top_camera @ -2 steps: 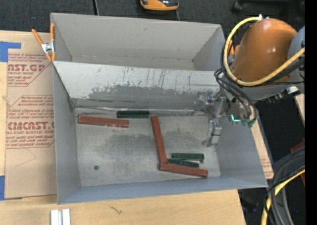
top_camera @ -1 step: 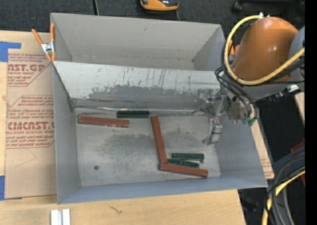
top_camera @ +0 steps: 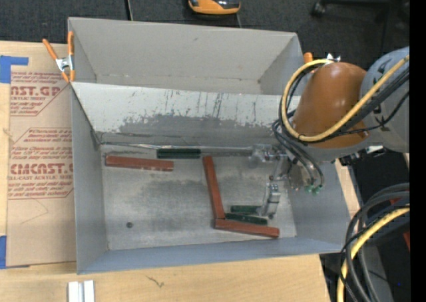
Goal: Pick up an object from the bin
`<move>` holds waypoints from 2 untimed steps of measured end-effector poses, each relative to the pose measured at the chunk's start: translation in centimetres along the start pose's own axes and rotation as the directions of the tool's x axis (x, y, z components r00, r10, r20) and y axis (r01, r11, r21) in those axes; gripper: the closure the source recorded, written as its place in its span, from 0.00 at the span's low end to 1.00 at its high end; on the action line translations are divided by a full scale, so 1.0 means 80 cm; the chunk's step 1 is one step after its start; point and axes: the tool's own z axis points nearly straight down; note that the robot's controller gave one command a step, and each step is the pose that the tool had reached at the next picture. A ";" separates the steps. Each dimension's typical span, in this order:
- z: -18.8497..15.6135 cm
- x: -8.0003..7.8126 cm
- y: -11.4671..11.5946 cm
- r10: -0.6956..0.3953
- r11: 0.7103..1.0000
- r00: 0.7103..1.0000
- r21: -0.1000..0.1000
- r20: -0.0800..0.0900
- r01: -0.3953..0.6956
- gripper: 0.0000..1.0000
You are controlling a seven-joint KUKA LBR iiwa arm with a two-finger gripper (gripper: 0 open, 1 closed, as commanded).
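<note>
My gripper (top_camera: 271, 206) reaches down into the right part of the bin, its tip close to the floor. Just left of the tip lies a short dark green stick (top_camera: 242, 213), and I cannot tell whether the two touch. Right below that stick a red-brown stick (top_camera: 247, 228) lies flat, pointing left to right. Another red-brown stick (top_camera: 213, 187) runs from the bin's middle down to the left end of the first, forming an L with it.
Near the back wall lie a third red-brown stick (top_camera: 138, 162) at the left and a long dark green stick (top_camera: 178, 153) beside it. The arm with its orange cover and cables hangs over the bin's right rim.
</note>
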 end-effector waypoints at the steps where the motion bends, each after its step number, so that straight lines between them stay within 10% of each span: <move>1: 0.038 0.014 0.006 0.061 0.998 0.998 0.000 -0.009 -0.061 0.00; 2: 0.044 0.022 0.003 0.241 0.971 0.970 0.001 -0.006 -0.241 0.00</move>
